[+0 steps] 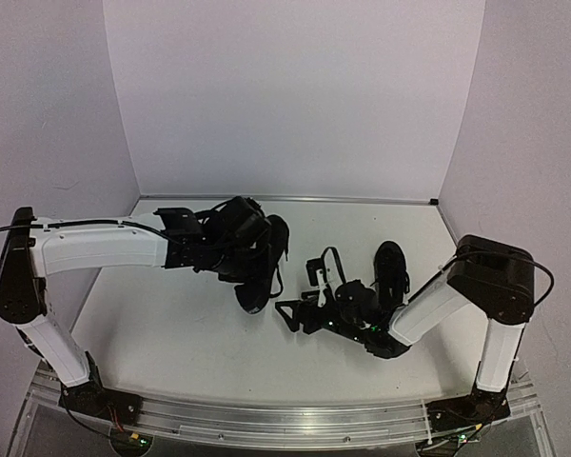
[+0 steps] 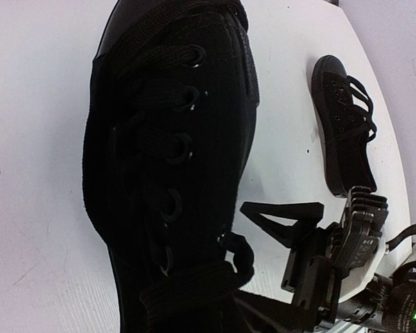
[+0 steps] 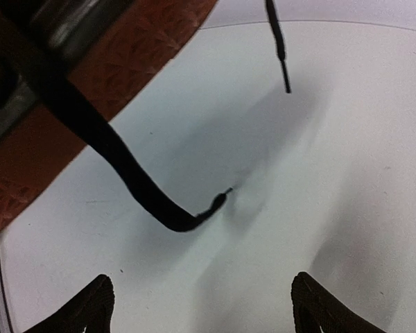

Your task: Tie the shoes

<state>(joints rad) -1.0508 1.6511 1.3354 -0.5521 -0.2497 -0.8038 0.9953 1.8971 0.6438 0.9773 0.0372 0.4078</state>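
Right of left shoe: right end effector released; straddle lace end at counter before pinching. Left end effector clenched.

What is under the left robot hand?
A black shoe, the left one of two. Its laces and eyelets show in the wrist view. From above, the left gripper covers part of the shoe, so whatever its shut fingers pinch is hidden.
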